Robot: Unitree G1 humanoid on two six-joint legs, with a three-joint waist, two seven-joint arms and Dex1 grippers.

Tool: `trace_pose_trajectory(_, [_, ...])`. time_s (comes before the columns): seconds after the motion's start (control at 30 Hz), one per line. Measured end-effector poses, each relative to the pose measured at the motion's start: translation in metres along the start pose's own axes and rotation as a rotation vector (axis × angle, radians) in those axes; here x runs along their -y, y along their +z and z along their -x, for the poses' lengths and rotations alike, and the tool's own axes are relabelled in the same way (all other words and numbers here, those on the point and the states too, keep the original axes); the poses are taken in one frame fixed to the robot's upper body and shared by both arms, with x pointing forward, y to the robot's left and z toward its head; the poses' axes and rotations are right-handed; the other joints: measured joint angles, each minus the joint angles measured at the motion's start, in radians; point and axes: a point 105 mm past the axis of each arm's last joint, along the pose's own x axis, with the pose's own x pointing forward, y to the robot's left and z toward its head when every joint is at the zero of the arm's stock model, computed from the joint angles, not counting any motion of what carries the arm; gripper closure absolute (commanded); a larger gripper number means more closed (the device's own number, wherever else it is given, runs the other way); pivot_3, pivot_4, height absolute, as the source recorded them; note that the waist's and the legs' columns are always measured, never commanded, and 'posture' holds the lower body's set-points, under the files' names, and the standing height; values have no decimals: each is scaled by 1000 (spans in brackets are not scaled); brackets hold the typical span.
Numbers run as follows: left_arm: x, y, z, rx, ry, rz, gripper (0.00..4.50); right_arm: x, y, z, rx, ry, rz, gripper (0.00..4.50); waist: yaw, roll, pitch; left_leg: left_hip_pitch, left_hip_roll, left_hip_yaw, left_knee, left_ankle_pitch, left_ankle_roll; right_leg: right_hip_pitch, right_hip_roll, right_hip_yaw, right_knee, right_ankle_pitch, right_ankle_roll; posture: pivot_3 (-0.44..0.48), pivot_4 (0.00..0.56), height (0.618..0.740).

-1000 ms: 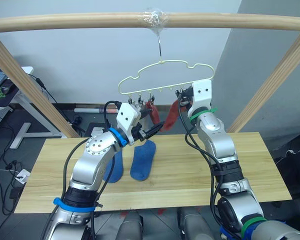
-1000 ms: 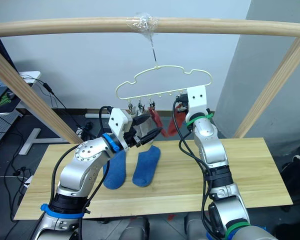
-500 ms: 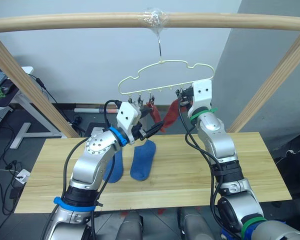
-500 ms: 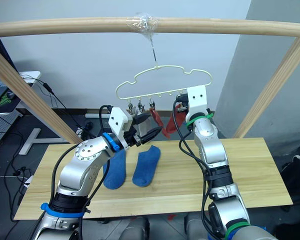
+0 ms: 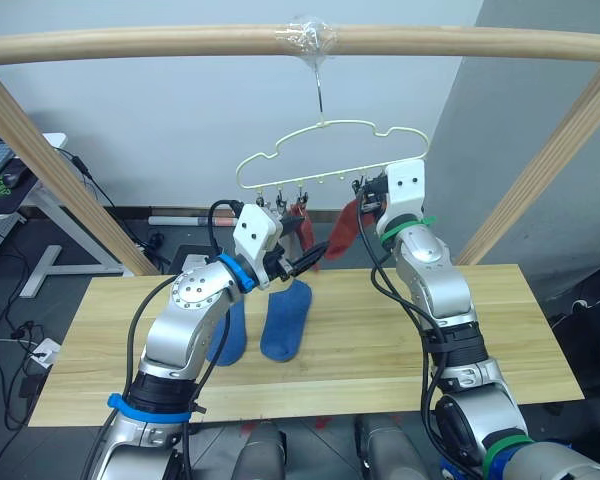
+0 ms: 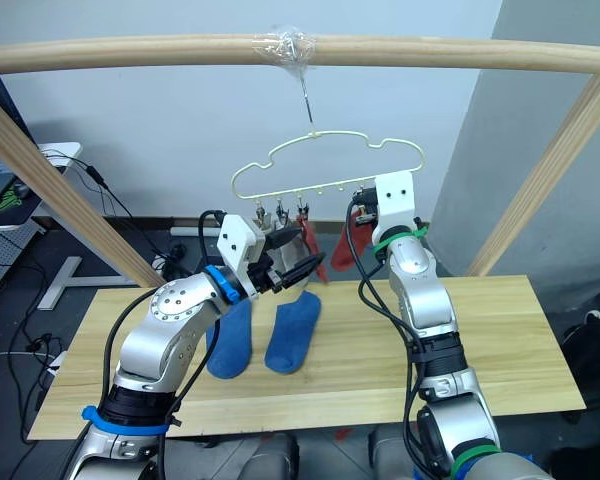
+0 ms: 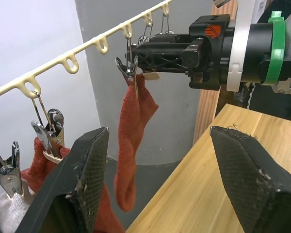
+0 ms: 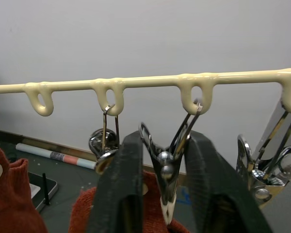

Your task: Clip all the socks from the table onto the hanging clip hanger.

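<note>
The right pincer (image 8: 162,194) squeezes a clip (image 8: 166,187) holding a rust-red sock (image 7: 133,141) on the clip hanger (image 5: 325,150) (left pincer (image 7: 160,189) spread wide, empty); two blue socks (image 5: 285,318) lie on the tabletop (image 5: 400,340).

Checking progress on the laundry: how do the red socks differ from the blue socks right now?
The red socks hang from the clip hanger; the blue socks lie flat on the table. The red pair is beside the grippers; the blue pair lies below the left arm, untouched. Both pairs are short ankle socks.

Table (image 5: 400,340) with two blue socks (image 5: 285,320)
</note>
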Motion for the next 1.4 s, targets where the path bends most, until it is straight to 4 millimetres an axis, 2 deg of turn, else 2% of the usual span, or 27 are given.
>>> trace_pose_trajectory(0.1, [0,0,0,0,0,0,1044,0,0,0,0,-1,0,1426,0,0,0,0,0,0,0,0,0,0,0,0,0,0,0,63,176,740])
trace_pose_trajectory(0.5, [0,0,0,0,0,1,1044,0,0,0,0,-5,0,1426,0,0,0,0,0,0,0,0,0,0,0,0,0,0,0,63,176,740])
trace_pose_trajectory(0.63, [0,0,0,0,0,1,1044,1,0,0,0,-8,-1,2296,0,0,0,0,0,0,0,0,0,0,0,0,0,0,0,69,175,740])
trace_pose_trajectory(1.1, [0,0,0,1,0,0,1044,1,2,-1,4,-15,-1,2296,0,0,0,0,0,0,0,0,0,0,0,0,0,0,0,69,180,740])
trace_pose_trajectory(1.4, [0,1,0,2,1,-1,1044,-10,0,-4,-6,8,-29,2296,0,0,0,0,0,0,0,0,0,0,0,0,0,0,0,73,181,740])
